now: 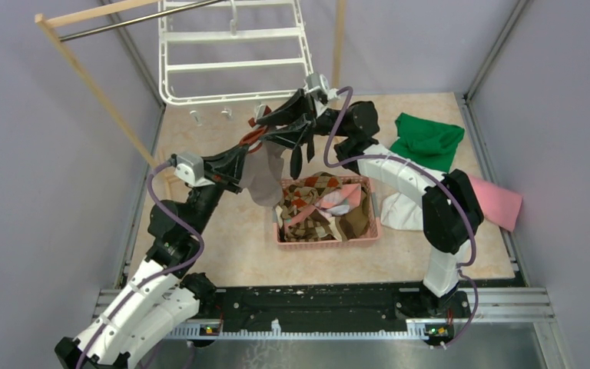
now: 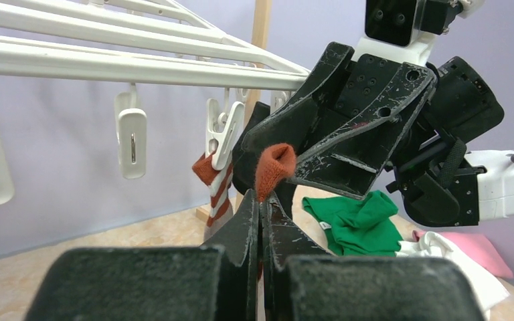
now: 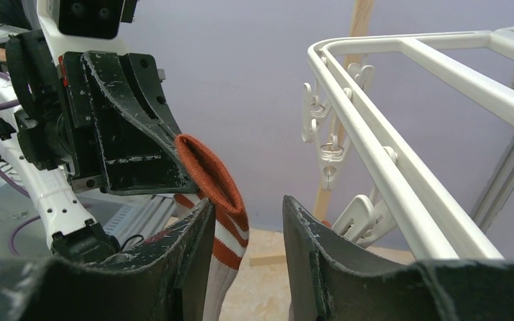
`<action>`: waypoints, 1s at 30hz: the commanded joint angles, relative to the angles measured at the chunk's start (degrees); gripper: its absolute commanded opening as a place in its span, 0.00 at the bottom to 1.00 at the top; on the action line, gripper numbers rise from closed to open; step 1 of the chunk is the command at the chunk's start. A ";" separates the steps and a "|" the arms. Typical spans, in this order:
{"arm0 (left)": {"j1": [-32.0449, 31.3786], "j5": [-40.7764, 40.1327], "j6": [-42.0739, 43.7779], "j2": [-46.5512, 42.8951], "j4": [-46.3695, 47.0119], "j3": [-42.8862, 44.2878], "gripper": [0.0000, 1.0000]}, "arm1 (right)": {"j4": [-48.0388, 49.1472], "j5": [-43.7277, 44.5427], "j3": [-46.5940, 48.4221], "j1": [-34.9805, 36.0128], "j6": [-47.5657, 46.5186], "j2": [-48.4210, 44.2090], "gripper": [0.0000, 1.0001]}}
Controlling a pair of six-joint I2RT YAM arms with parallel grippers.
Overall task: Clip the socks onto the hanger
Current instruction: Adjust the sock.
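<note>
One striped sock [image 3: 217, 190] hung from the left gripper [image 2: 262, 212], jaws clamped on its orange cuff, just below the edge clips [image 2: 224, 134] of the white hanger [image 3: 401, 174]. Soft, light and floppy, it seemed best taken at the thicker cuff. The right gripper [image 3: 246, 214], jaws apart, stood beside that cuff. The sock's toe was cut off in both wrist views.

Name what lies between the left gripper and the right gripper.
Orange cuff of the striped sock, pinched in the left gripper; both wrist views show it.
</note>
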 commanded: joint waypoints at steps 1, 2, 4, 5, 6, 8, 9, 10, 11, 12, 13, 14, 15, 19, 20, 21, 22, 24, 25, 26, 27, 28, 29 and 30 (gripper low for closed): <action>0.05 0.58 -2.51 -1.25 6.04 -1.06 0.00 | 3.16 -0.54 3.35 0.99 1.10 0.01 0.41; -0.01 0.57 -2.91 -1.29 6.56 -1.25 0.00 | 3.15 -0.62 3.43 1.15 1.19 -0.02 0.41; 0.03 2.50 -3.82 -1.30 7.76 -1.65 0.00 | 3.23 -0.72 3.51 1.32 1.19 -0.12 0.42; 0.01 2.75 -4.19 -1.30 8.32 -1.73 0.00 | 3.19 -0.73 3.54 1.36 1.19 -0.09 0.42; -0.02 3.04 -4.54 -1.30 8.73 -1.85 0.00 | 3.19 -0.73 3.47 1.44 1.20 -0.14 0.43; 0.02 3.42 -5.08 -1.29 9.31 -1.92 0.00 | 3.36 -0.66 3.60 1.54 1.28 -0.35 0.44; 0.00 3.74 -5.28 -1.25 9.48 -2.01 0.00 | 3.41 -0.60 3.69 1.58 1.30 -0.35 0.43; 0.05 3.82 -5.48 -1.38 9.65 -2.01 0.00 | 3.58 -0.55 3.72 1.66 1.48 -0.51 0.43; 0.02 3.82 -5.64 -1.38 9.68 -2.09 0.00 | 3.73 -0.61 3.85 1.63 1.57 -0.58 0.42; 0.00 3.83 -5.81 -1.45 9.83 -2.22 0.00 | 3.84 -0.64 3.91 1.77 1.74 -0.68 0.40; 0.07 3.73 -5.98 -1.53 10.06 -2.46 0.00 | 4.06 -0.76 3.94 1.85 1.88 -0.75 0.38; 0.07 3.58 -6.15 -1.62 10.28 -2.64 0.00 | 4.23 -0.85 3.96 1.84 1.98 -0.82 0.36; -0.02 3.44 -6.32 -1.84 10.61 -2.85 0.00 | 4.58 -1.06 3.96 1.88 2.17 -0.93 0.33; -0.01 3.07 -6.57 -2.29 10.88 -3.25 0.00 | 6.00 -1.55 3.91 1.91 2.89 -1.47 0.14; -0.02 3.02 -6.57 -2.41 10.80 -3.31 0.00 | 6.37 -1.71 4.00 1.94 3.03 -1.55 0.09; 0.07 2.80 -6.57 -2.50 10.73 -3.44 0.00 | 6.77 -1.89 4.06 2.04 3.23 -1.71 0.05; 0.01 2.49 -6.65 -2.59 10.63 -3.49 0.00 | 6.97 -2.11 4.08 2.07 3.40 -1.84 0.01; 0.11 1.80 -6.74 -2.95 10.28 -3.77 0.00 | 7.36 -2.32 4.00 2.20 3.58 -2.06 0.00; 0.04 1.46 -6.75 -3.11 10.07 -3.92 0.00 | 7.48 -2.43 3.85 2.23 3.64 -2.14 0.00; -0.02 1.39 -6.68 -3.39 9.74 -4.03 0.00 | 7.47 -2.37 3.77 2.19 3.75 -2.25 0.00; 0.00 1.41 -6.60 -3.67 9.58 -4.16 0.00 | 7.54 -2.39 3.56 2.22 3.74 -2.33 0.00; 0.11 1.40 -6.58 -3.93 9.43 -4.20 0.00 | 7.54 -2.40 3.33 2.19 3.74 -2.50 0.00; 0.09 0.00 -6.58 -4.17 9.27 -4.33 0.00 | 7.61 -2.38 3.23 2.23 3.73 -2.58 0.00; 0.07 -0.47 -6.49 -4.39 8.95 -4.23 0.01 | 7.69 -2.37 3.13 2.30 3.76 -2.65 0.00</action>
